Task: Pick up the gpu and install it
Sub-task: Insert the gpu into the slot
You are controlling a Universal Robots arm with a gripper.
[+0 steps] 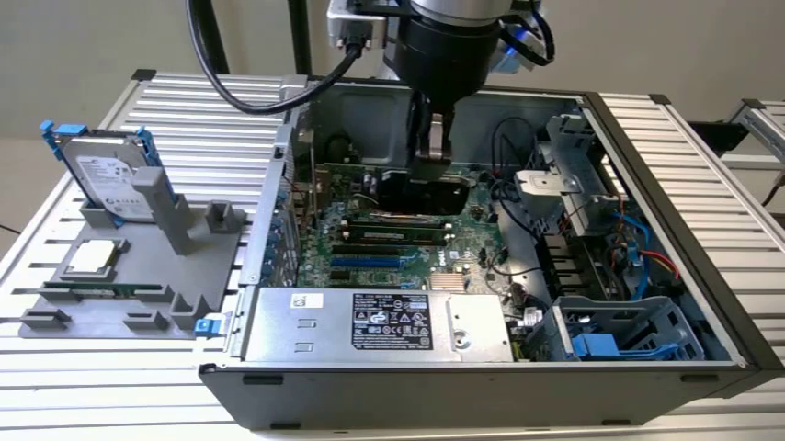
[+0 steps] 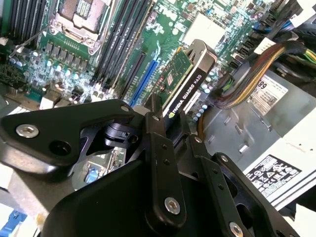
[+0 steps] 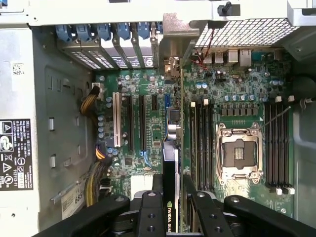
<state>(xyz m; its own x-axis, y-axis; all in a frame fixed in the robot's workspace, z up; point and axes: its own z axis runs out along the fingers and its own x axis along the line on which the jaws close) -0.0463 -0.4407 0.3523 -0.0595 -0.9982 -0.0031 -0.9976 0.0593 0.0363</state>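
While your arm hangs over the open computer case [image 1: 687, 276], you can see in the exterior view that it lies on the slatted table [image 1: 184, 101] with its motherboard [image 1: 392, 243] facing up. Your gripper [image 1: 432, 156] reaches down inside the case, above the board's middle, and its fingers are clamped on the gpu [image 1: 420, 191], one finger on each flat face.

From the exterior camera the gpu reads as a dark block hanging edge-down just above the board, its long axis running roughly across the case between that view's left and right. In the second wrist view the gpu [image 2: 190, 79] stretches away from the fingers [image 2: 155, 143], green board on one face and black cooler on the other, its far end over the expansion slots [image 2: 143, 74]. In the first wrist view the card [image 3: 170, 192] appears edge-on, a thin strip running in line with the long slots [image 3: 132, 123] on the board; you cannot tell from it whether the card touches any slot.

To the exterior view's left, outside the case, a grey fixture tray [image 1: 123, 276] holds a hard drive [image 1: 108, 179] standing upright. The power supply [image 1: 368, 326] sits along the case's near edge. The first wrist view gives you the empty processor socket [image 3: 239, 153]
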